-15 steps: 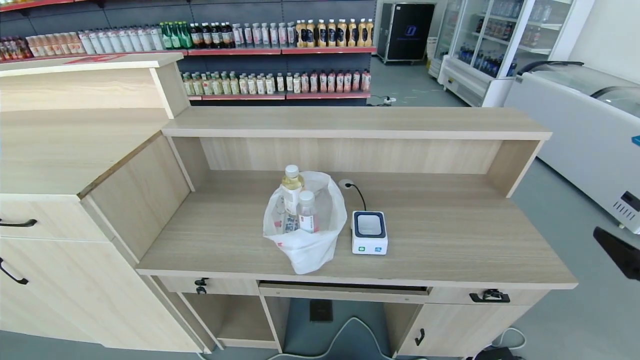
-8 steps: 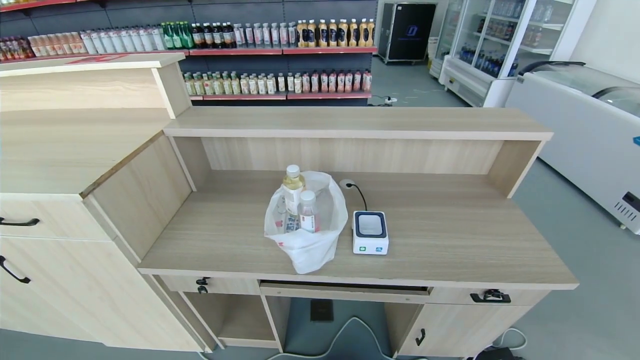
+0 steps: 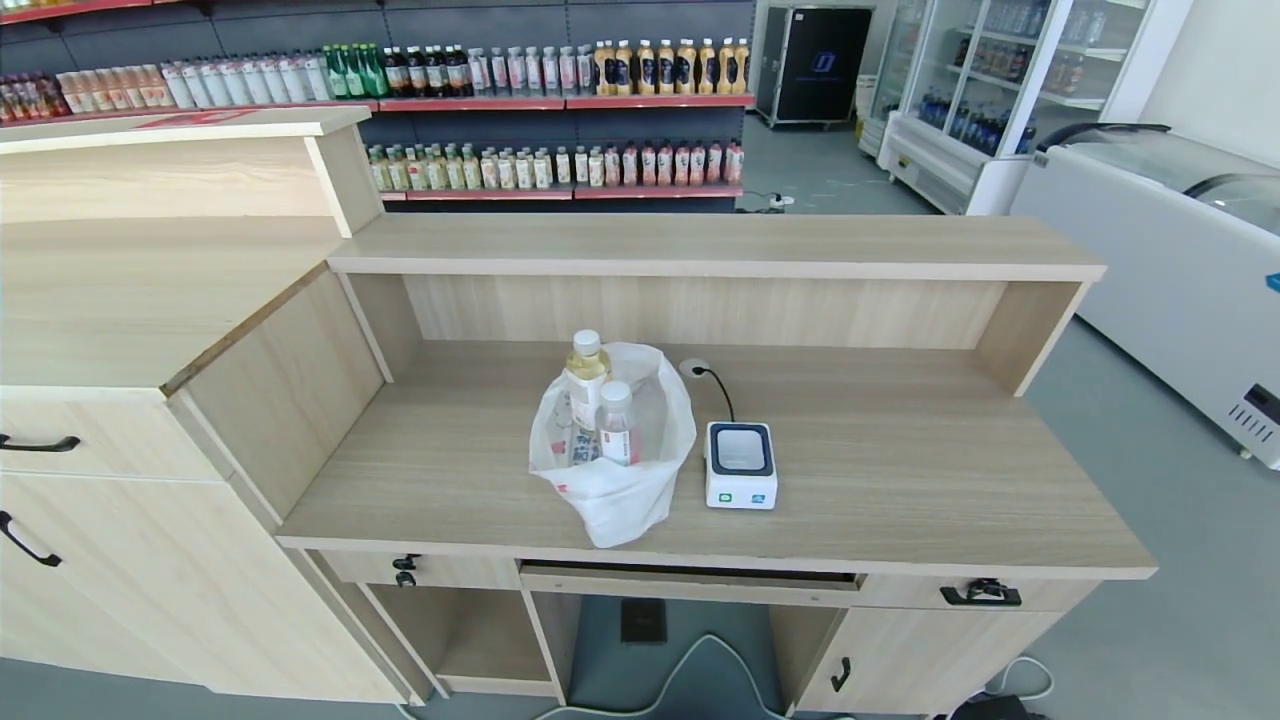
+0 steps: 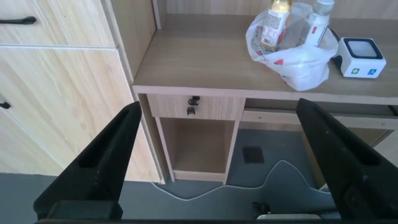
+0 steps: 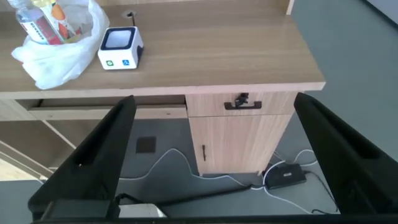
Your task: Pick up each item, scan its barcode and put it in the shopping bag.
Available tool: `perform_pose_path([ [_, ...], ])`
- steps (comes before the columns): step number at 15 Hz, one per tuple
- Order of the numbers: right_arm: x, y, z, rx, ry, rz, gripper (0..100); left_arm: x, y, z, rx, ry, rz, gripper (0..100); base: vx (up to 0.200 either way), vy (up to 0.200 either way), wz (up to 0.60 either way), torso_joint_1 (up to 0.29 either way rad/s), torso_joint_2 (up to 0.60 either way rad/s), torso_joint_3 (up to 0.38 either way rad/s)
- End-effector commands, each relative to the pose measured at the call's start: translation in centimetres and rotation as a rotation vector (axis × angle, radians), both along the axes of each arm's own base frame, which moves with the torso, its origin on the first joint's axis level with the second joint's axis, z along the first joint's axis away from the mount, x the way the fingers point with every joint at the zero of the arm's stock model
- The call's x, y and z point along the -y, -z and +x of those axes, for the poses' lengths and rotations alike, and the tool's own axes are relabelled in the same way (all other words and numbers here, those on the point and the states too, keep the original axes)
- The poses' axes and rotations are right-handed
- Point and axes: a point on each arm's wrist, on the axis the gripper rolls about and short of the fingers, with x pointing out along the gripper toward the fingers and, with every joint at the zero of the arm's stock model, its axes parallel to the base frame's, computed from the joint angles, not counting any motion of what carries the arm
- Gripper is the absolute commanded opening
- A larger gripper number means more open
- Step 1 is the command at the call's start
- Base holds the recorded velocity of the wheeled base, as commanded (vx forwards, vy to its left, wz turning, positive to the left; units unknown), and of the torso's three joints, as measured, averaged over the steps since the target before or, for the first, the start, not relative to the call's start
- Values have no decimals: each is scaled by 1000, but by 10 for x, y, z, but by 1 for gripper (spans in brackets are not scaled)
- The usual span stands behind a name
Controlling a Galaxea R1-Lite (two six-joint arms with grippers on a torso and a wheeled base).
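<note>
i'm looking at a small shop. at 12 o'clock, red-edged shelves (image 3: 470,103) carry rows of bottled drinks (image 3: 640,68); at 1 o'clock stand glass-door coolers (image 3: 985,80), at 3 o'clock a chest freezer (image 3: 1170,240). right before me is a wooden checkout counter (image 3: 900,470) with a barcode scanner (image 3: 740,463) beside a shopping bag (image 3: 615,490).
</note>
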Motion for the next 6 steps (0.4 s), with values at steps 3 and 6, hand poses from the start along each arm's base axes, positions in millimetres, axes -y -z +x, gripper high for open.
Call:
perform_pose_path([
  [3, 0, 1, -1, 8, 3, 15, 100, 0, 0, 0, 0, 0, 0, 100, 0, 0, 0, 0, 0, 0],
  [6, 0, 1, -1, 8, 3, 16, 100, 0, 0, 0, 0, 0, 0, 100, 0, 0, 0, 0, 0, 0],
])
